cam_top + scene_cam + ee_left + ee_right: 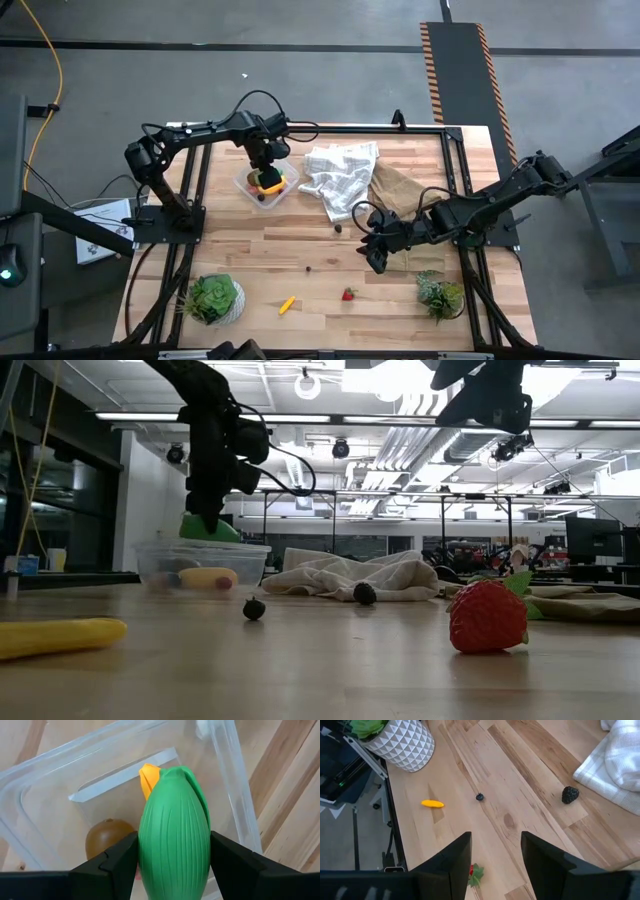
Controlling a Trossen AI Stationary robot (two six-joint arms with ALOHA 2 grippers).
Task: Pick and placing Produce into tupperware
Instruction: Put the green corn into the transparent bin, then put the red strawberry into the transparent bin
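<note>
Left gripper (174, 865) clamps a green ribbed corn cob (174, 845), one finger on each side, orange tip of the yellow piece below showing behind it. It hangs right over the clear container (245, 186), which sits near the table's far edge, left of centre. Inside the container: a brown kiwi (106, 836) and a yellow piece (207, 577), plus something small and dark red, too small to name.

Right gripper (495, 862) hovers above bare wood right of the table's middle, fingers apart, nothing between them.

Loose produce on the table (300, 250): yellow banana piece (287, 304) near the front edge, strawberry (348, 294) just right of it, a small dark berry (308, 268) around the middle, a darker blackberry (338, 227) touching or just beside the edge of the white checked cloth (342, 175). The cloth lies crumpled at the far edge, right of the container, with a brown cloth (400, 188) beside it.

Potted plant (212, 298) sits at the front left corner, a smaller plant (440, 294) at the front right.
</note>
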